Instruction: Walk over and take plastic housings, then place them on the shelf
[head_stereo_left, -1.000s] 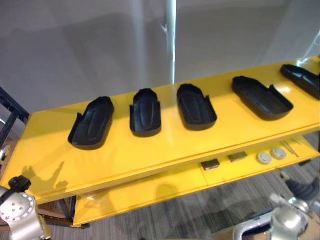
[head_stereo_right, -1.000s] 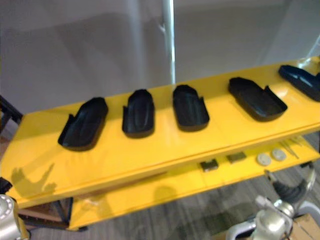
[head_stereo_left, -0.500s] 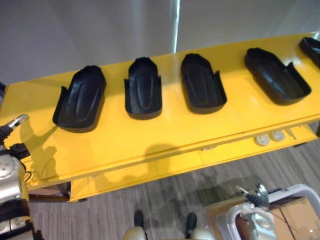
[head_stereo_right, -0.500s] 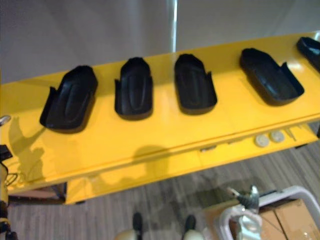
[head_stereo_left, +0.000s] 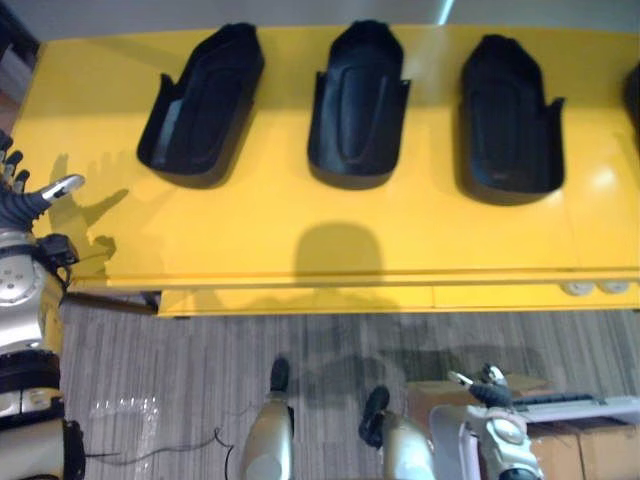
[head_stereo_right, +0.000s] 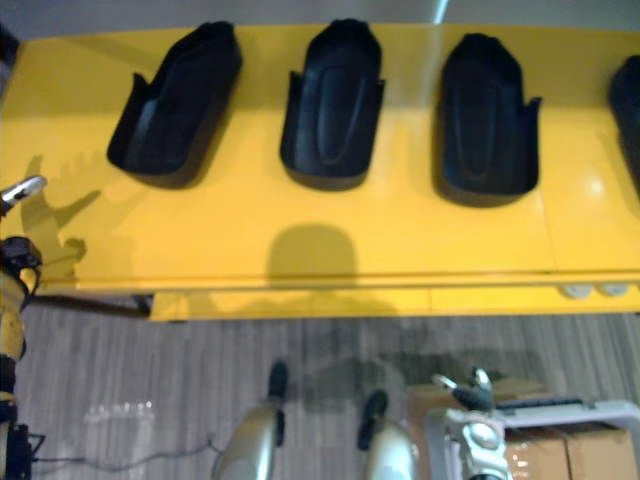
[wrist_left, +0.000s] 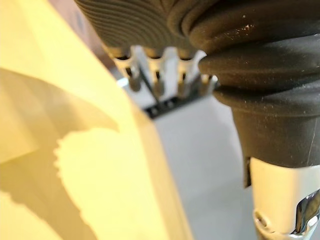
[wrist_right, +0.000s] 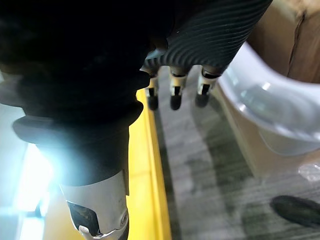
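I'm looking down on the yellow desk, and three black plastic housings sit in a row along its far edge, hollow side up. The left housing lies tilted toward the far right. The middle housing and the right housing lie square to the edge. A fourth housing shows partly at the desk's right end. None of them touch each other.

My left hand hangs at the desk's left end, by the near left corner, with its thumb reaching over the yellow surface. Its fingers are straight and spread, and it holds nothing. The left housing is the closest one to it, but it is farther back on the desk and clearly apart from the hand.

My right hand is low, on the near side of the desk's near edge and above its level, above the grey carpet floor. Its fingers hang relaxed and empty. All the housings are well apart from it, on the desk. Just beside this hand is a white bin with a cardboard box next to it.

Under the desk's near edge a lower shelf sticks out, with two small pale discs toward its right end.
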